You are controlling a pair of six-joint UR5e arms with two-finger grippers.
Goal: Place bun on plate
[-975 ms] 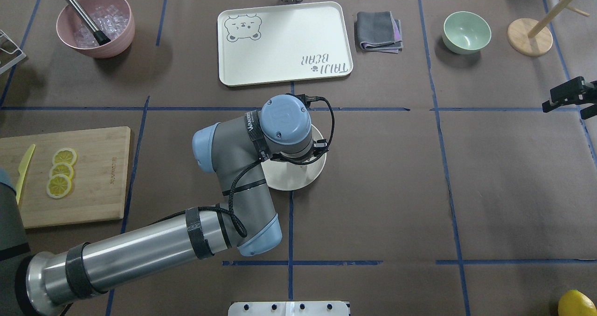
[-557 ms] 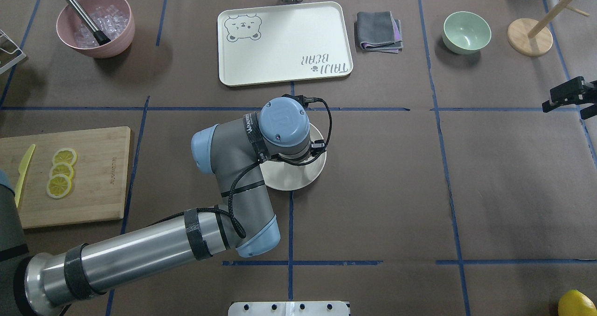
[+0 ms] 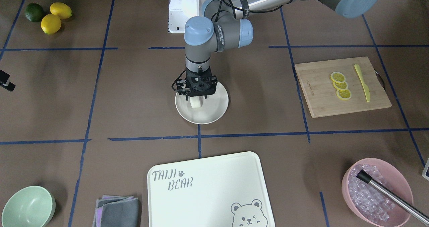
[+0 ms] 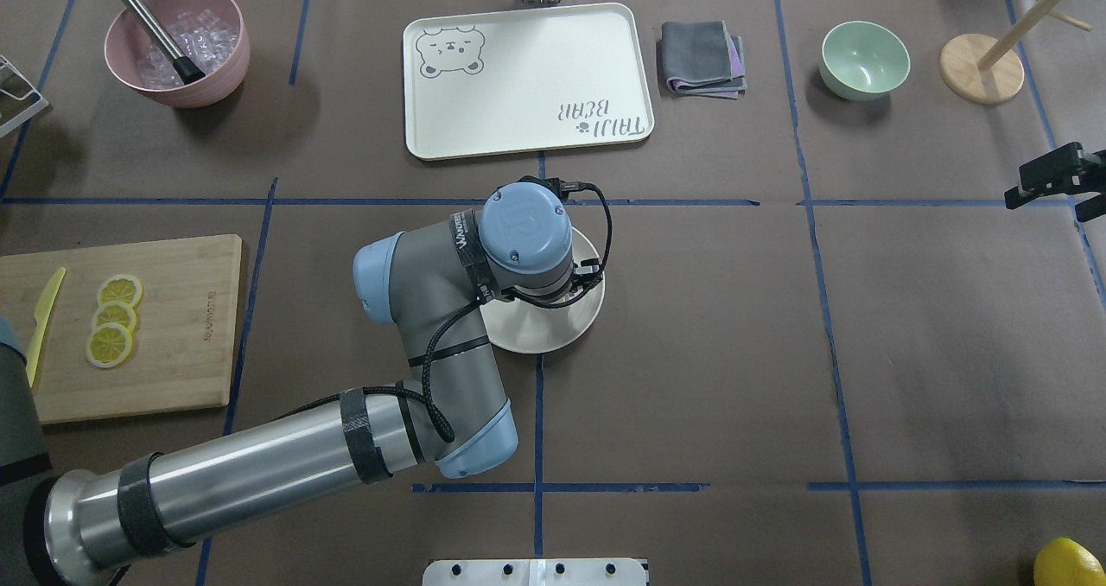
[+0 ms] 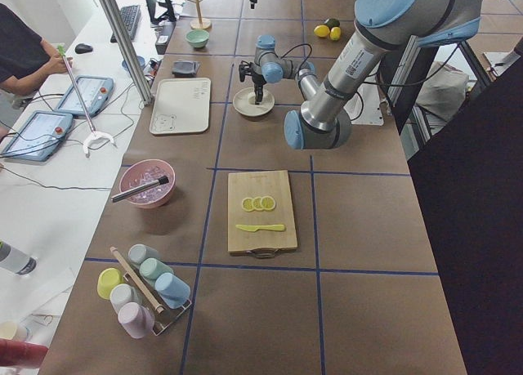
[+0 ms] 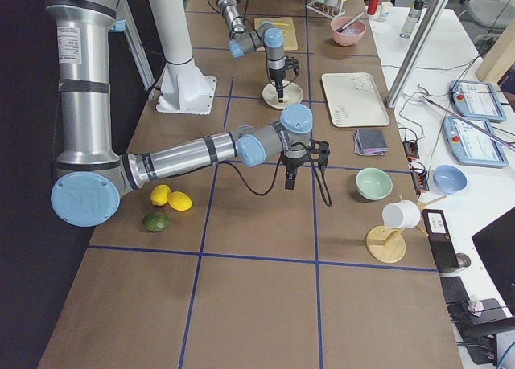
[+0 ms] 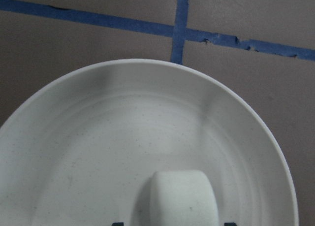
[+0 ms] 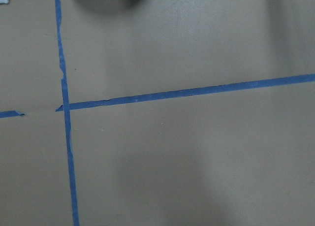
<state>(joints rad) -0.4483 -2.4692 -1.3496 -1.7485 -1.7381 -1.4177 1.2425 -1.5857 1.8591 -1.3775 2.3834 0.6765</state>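
Bun (image 3: pixel 196 103) at L gripper (image 3: pixel 197 99), over plate (image 3: pixel 216 111)

grey lettering "TAIJI BEAR" beside a paw mark on the white rectangular bear-printed tray (image 3: pixel 207 173), faint maker's mark on the bamboo cutting board (image 3: pixel 318 96), too small to read

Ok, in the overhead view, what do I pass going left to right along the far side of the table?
pink bowl of ice → bear-printed tray → folded grey cloth → mint-green bowl → round wooden stand base
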